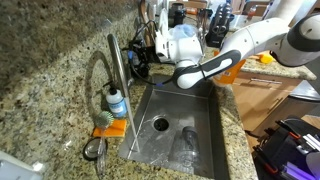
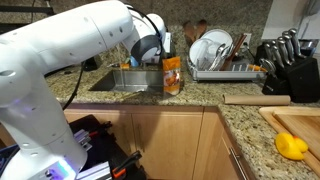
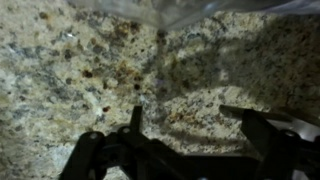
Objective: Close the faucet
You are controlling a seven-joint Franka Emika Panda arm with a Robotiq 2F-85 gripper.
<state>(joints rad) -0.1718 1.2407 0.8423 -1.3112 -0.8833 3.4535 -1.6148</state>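
Speckled brown granite counter wrapping a stainless sink (image 1: 145,142), in both exterior views. At the left of an exterior view, faucet (image 1: 113,68) upright on the granite beside the basin's rim: one long straight brushed tube, with its curved shadow bending off to the left of it. Just beside its foot, small clear bottle (image 1: 117,102) with a blue label, much shorter than the tube. In front of that, orange sponge (image 1: 108,128) lying flat on the counter. Further right, round drain (image 1: 160,124) in the basin floor. Above the basin, white arm (image 1: 250,40) reaching in from the right, its dark wrist end close behind the tube near the backsplash; cannot tell there whether touching or apart. In an exterior view from the cabinet side, same arm bulking large at the left, then orange bag (image 2: 172,75) on the sink's edge, dish rack (image 2: 215,50) with white plates, knife block (image 2: 285,55), rolling pin (image 2: 255,98) near the counter edge, rubber duck (image 2: 291,146) at the far right. In the wrist view, granite filling the frame, gripper (image 3: 178,125) released above it: dark fingers (image 3: 260,135) held apart, bare stone between them, grasping nothing.
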